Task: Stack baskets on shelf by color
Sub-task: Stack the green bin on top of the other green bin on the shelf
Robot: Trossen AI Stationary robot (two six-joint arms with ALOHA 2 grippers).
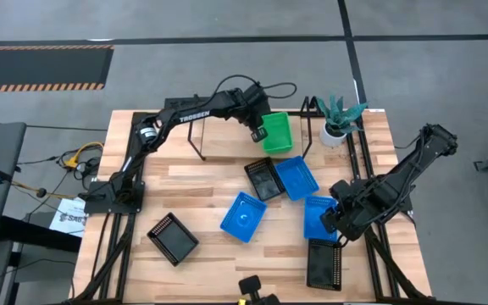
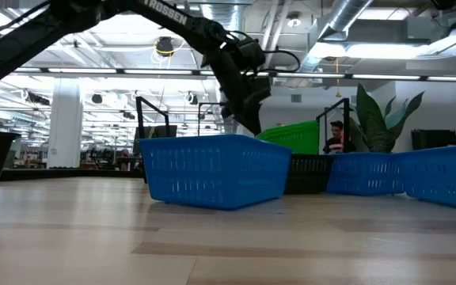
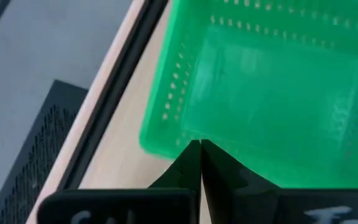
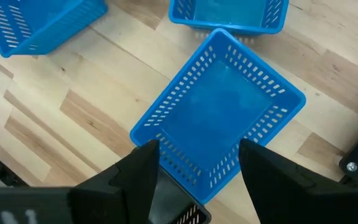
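Note:
A bright green basket (image 1: 278, 134) (image 2: 295, 136) sits tilted over the right part of the black wire shelf (image 1: 196, 142) at the table's far side, with my left gripper (image 1: 259, 131) (image 3: 199, 155) shut beside its left wall. Three blue baskets (image 1: 242, 216) (image 1: 296, 176) (image 1: 318, 216) and three black ones (image 1: 263, 180) (image 1: 172, 237) (image 1: 324, 263) lie on the wooden table. My right gripper (image 1: 335, 216) (image 4: 194, 168) hangs open above the right-hand blue basket (image 4: 219, 121), its fingers standing to either side of that basket's nearest corner. My left gripper is beside the green basket's wall on the table's left side (image 3: 188, 138), near one corner, with nothing between its two shut fingers. The fingers come slanting down from the table's left. The basket sits tilted; the blue and black baskets in front hide its underside in the low view.
A plant in a white pot (image 1: 337, 123) stands at the far right, just beside the shelf's looped end (image 1: 310, 110). The middle of the table is crowded with baskets; bare wood shows at the left (image 1: 185, 182) and along the near edge.

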